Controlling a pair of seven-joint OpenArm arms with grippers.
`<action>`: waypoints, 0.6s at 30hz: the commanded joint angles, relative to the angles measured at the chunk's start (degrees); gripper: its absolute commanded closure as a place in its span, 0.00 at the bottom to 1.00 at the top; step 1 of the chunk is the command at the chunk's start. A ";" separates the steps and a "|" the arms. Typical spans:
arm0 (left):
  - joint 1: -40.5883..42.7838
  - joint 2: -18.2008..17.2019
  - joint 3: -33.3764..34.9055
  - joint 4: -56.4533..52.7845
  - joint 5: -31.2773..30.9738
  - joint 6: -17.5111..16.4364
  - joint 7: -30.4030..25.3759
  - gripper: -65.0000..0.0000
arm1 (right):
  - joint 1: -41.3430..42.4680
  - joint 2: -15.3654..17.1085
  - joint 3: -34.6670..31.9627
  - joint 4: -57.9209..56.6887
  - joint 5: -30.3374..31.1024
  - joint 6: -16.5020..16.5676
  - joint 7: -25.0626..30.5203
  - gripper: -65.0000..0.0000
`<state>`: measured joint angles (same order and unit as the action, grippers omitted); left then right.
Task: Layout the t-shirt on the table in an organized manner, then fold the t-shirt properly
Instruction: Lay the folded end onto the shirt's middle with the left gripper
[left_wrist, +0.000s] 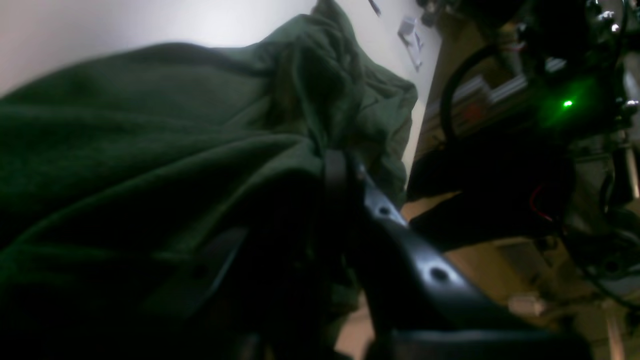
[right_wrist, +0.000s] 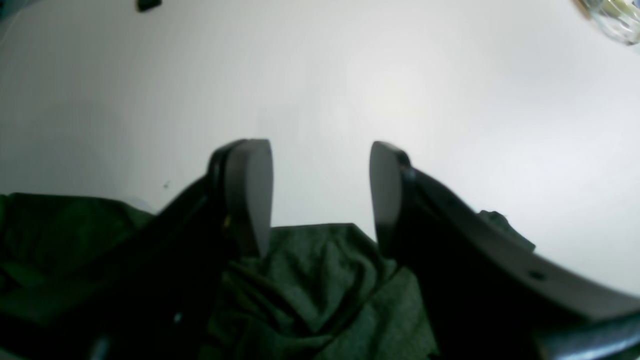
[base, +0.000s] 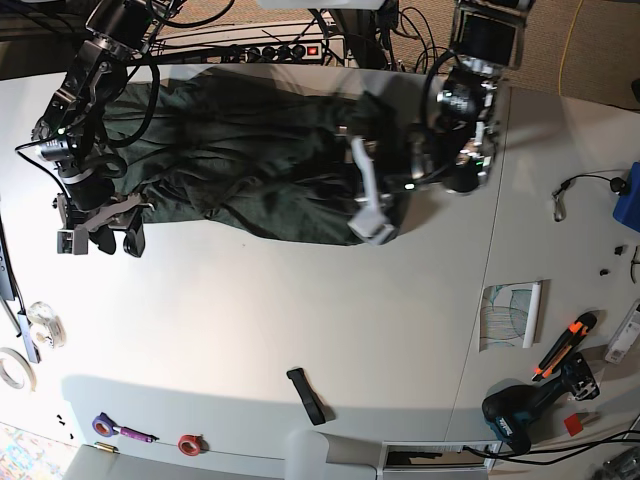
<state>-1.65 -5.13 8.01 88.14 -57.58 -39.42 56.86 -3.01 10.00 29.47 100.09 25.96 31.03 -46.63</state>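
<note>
Lying crumpled along the far edge of the white bench, dark green cloth t-shirt: soft, light, limp, best taken at hem corners; left end effector seemingly pinched on a fold, right end effector spread wide, empty.

We see a white bench filling most of the base view, evenly lit, with a seam running down its right part. Beyond its far edge a black power strip lies among cables, and tan floor shows at the upper right corner.
</note>
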 joint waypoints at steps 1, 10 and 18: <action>-1.31 0.70 1.09 0.96 0.02 -0.58 -2.19 1.00 | 0.79 0.76 0.22 1.05 0.94 -0.04 1.68 0.53; -4.09 0.68 11.47 0.96 15.56 3.85 -11.15 1.00 | 0.79 0.76 0.22 1.05 0.96 -0.02 1.84 0.53; -4.26 1.86 16.20 0.96 19.52 4.13 -12.96 1.00 | 0.81 0.74 0.22 1.05 0.96 -0.02 1.97 0.53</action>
<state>-4.80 -4.05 24.27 88.12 -36.49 -34.94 45.78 -3.01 9.98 29.47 100.09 25.96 31.03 -46.46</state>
